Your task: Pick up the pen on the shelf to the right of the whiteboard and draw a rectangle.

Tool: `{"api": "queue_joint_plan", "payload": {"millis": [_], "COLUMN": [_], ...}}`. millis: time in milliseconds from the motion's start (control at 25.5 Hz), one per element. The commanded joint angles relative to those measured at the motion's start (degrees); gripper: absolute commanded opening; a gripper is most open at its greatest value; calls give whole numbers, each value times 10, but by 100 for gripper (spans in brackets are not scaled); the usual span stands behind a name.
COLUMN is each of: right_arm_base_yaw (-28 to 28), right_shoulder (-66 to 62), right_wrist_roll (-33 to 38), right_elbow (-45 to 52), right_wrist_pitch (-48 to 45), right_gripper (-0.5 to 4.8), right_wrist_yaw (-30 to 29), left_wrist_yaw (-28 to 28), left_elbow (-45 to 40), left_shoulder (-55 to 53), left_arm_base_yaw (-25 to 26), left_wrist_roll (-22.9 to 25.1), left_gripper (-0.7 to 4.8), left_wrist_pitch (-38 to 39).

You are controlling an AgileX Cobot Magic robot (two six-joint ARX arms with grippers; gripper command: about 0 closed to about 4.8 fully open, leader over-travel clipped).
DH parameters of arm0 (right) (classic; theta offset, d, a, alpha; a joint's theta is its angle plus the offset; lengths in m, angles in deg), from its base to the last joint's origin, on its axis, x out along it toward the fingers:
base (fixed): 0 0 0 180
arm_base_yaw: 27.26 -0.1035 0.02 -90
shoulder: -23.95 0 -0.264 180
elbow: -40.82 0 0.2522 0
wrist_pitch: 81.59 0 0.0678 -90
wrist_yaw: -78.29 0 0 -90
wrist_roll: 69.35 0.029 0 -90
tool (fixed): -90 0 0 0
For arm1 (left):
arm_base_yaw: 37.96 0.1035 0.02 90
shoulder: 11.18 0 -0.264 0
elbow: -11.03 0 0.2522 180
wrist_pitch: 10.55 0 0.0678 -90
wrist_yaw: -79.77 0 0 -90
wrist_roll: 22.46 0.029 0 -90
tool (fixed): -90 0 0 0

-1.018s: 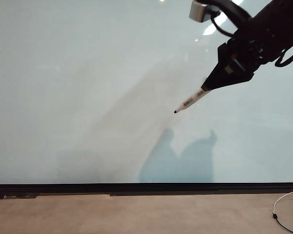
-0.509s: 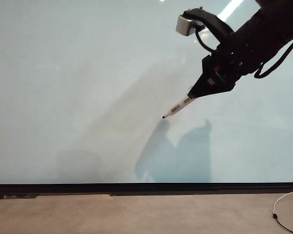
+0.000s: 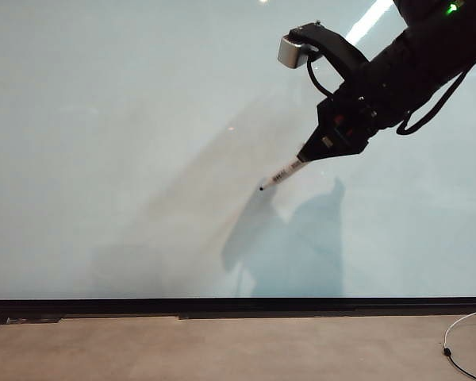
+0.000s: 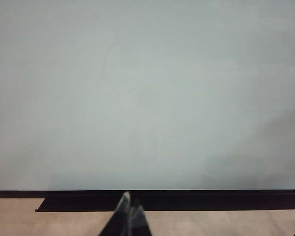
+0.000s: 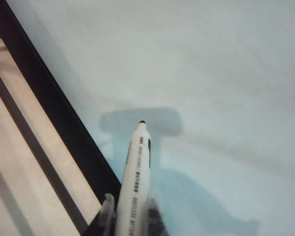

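Note:
The pale whiteboard (image 3: 127,143) fills the exterior view, its black bottom edge (image 3: 222,305) running along the floor. My right gripper (image 3: 309,152) hangs in front of its upper right part, shut on the pen (image 3: 279,175), a slim white marker with dark lettering. The black tip points down-left, close to the board over its own shadow; contact cannot be judged. In the right wrist view the pen (image 5: 136,177) sticks out between the fingers of the right gripper (image 5: 130,211) toward the whiteboard (image 5: 211,73). My left gripper (image 4: 129,206) sits low by the board's bottom edge, shut and empty. No drawn line shows.
A tan floor (image 3: 222,349) lies under the board. A white cable (image 3: 460,333) curls at the lower right corner. The right arm's shadow (image 3: 301,246) falls on the board below the pen.
The right arm has swung left and closer to the board with the pen; the tip moved left and its shadow has drawn up to it. The left arm stayed still.

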Motion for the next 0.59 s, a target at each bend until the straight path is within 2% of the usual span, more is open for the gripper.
{"api": "queue_joint_plan", "payload": {"millis": [39, 588], "right_arm_base_yaw": [2, 24], "right_shoulder": [-7, -16], "right_wrist_roll": [-3, -6], "right_elbow": [-9, -9], "right_wrist_pitch": [-13, -24], "right_gripper": [-4, -4], "right_wrist_yaw": [-1, -10], "left_wrist_yaw": [0, 0], "left_elbow": [2, 2], "left_shoulder": [0, 0], "left_arm_base_yaw": [0, 0], "left_wrist_roll": [2, 2], "left_gripper": [-4, -5], "left_wrist_pitch": [-3, -3]}}
